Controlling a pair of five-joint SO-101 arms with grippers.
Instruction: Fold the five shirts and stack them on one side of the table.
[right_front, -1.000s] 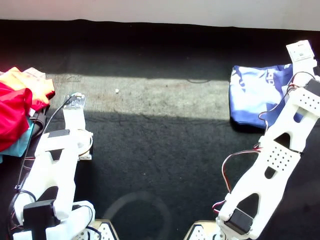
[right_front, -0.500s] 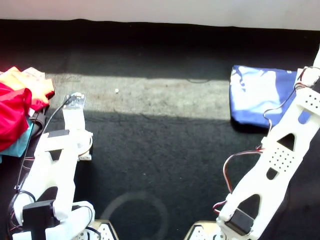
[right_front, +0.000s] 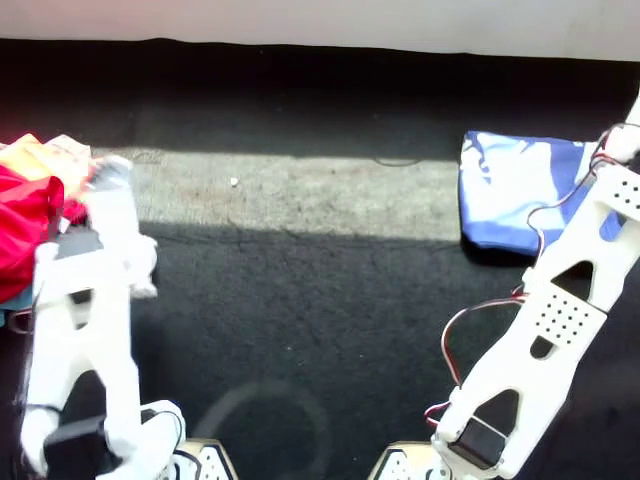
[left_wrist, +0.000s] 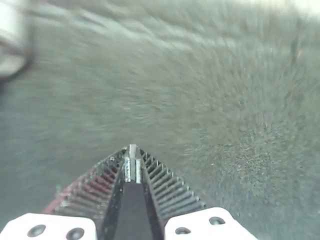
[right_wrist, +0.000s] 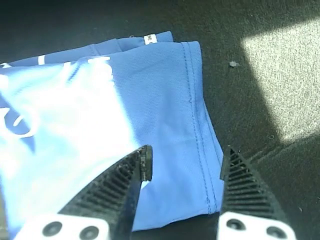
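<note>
Blue, smooth knit lies directly under the right pincer (right_wrist: 187, 152): the folded blue shirt (right_wrist: 100, 120), a flat near-rectangle whose double-stitched hem runs lengthwise through the gap between the jaws. Those jaws stand wide apart and hold nothing. To my eye that shirt is done and parked at its side of the table (right_front: 320, 300), which wears a dark, fuzzy, carpet-like cover crossed by a pale band of sunlight.

What matters next is on the other side. The left pincer (left_wrist: 132, 150) is pinched together, its ribbed pads meeting at the tip with nothing between them, above bare dark pile. Just beside it, on its outer side away from the other arm, sits the heap of unfolded shirts (right_front: 25, 215): red on top, orange behind, a teal edge beneath, all soft and crumpled. The heap's long axis follows the table edge, roughly parallel to the arm's reach. Whether pincer and cloth touch, I cannot tell. The left arm is far nearer, and I judge it must spread its jaws and turn outward to take a garment.
</note>
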